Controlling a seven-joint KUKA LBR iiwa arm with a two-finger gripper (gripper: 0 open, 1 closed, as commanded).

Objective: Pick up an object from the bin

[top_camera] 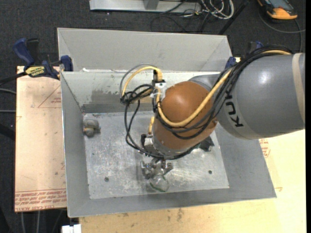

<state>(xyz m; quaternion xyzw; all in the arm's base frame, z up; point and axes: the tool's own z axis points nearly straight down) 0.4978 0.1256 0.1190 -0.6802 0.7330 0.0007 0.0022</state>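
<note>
One small translucent thing (159,184) lies right under the tool (155,172).

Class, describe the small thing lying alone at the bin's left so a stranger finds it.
Start with the grey metal bin and follow its left wall. On the floor beside it, toward the back, sits a small grey-brown lump. It lies alone, well apart from the gripper.

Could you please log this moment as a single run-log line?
gripper: low at the bin front centre | nearest: small clear rounded thing, at its tip | elsewhere: grey-brown lump far left | hold: not confirmed
</note>
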